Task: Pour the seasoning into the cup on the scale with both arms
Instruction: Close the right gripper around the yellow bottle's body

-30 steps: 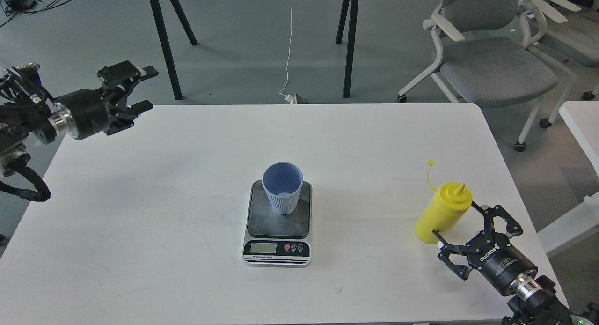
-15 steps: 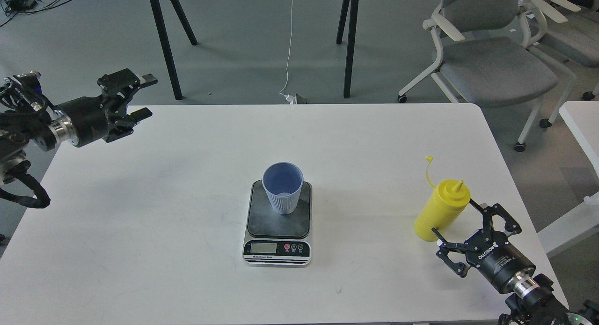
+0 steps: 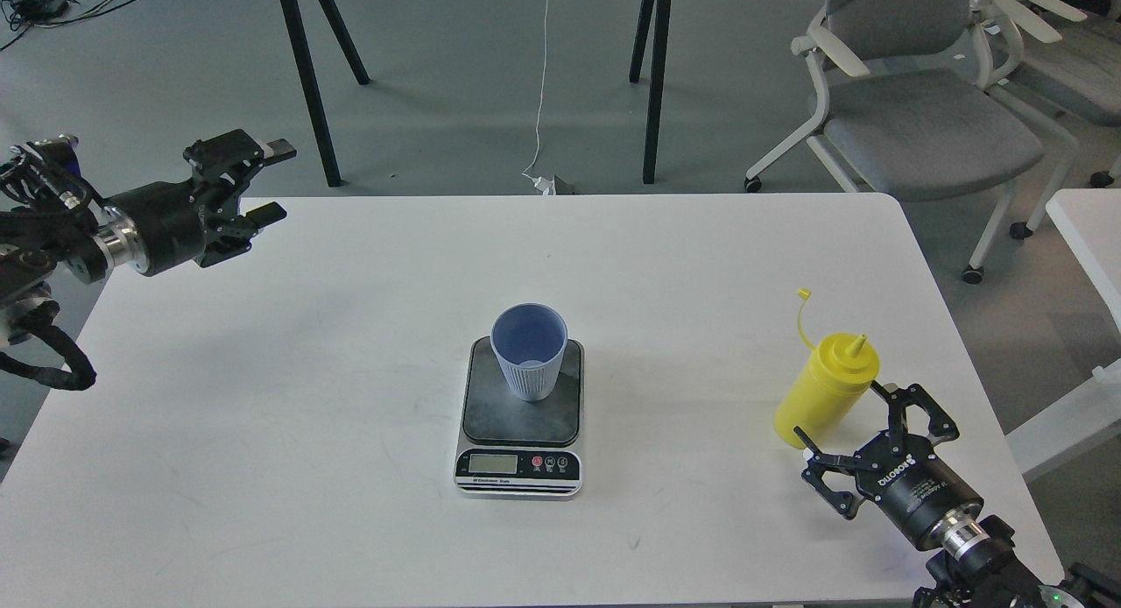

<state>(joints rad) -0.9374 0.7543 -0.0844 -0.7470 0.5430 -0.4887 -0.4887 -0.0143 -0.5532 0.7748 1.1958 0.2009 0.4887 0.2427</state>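
The yellow seasoning bottle stands on the white table at the right, its nozzle uncapped and the tethered cap hanging up and behind. My right gripper is open at the bottle's base, one finger on each side; I cannot tell whether they touch it. The light blue cup stands upright on the scale's dark plate in the middle of the table and looks empty. My left gripper is open and empty, held above the table's far left corner, well away from the cup.
Grey office chairs stand beyond the table's far right corner. A black-legged table and a white cable are on the floor behind. Another white table's edge shows at the right.
My right gripper has drawn slightly left, still at the bottle's base. The bottle has shifted slightly away. My left gripper has barely moved.
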